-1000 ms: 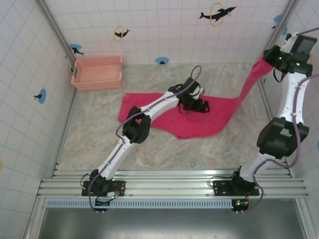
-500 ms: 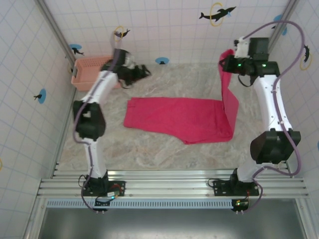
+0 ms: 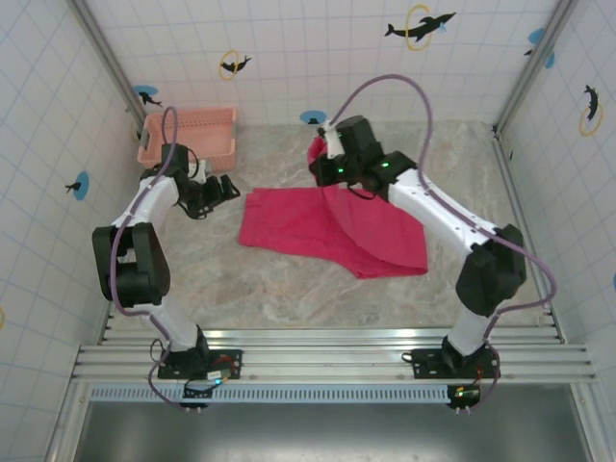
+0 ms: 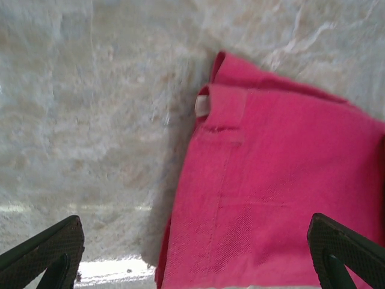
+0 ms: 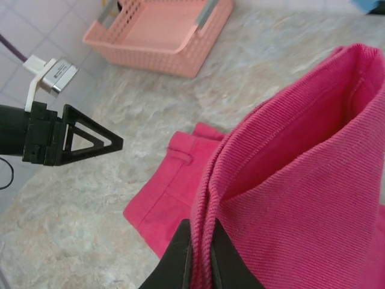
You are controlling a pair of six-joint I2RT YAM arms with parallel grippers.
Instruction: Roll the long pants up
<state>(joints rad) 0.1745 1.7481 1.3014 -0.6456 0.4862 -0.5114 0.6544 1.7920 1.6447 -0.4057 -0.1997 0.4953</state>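
Note:
The long pants [image 3: 289,223] are magenta cloth lying flat mid-table, waist end to the left. My right gripper [image 3: 322,162] is shut on a leg hem and holds it lifted above the upper middle of the pants, so the leg folds back over the rest. In the right wrist view the black fingers [image 5: 180,256] pinch the ribbed hem of the pants [image 5: 301,180]. My left gripper [image 3: 224,188] stands open just left of the waist end, holding nothing. Its wrist view shows the waist corner of the pants [image 4: 283,180] with a belt loop, between its wide-apart fingertips [image 4: 42,253].
A salmon-pink mesh basket [image 3: 191,137] stands at the back left, just behind the left gripper, and also appears in the right wrist view [image 5: 162,33]. Tiled walls close in the marble table [image 3: 289,294] on three sides. A metal rail [image 3: 327,358] runs along the near edge.
My right gripper has carried the leg hem from the far right across to above the middle of the pants. My left gripper left the pants, moved toward the basket and now sits by the waist.

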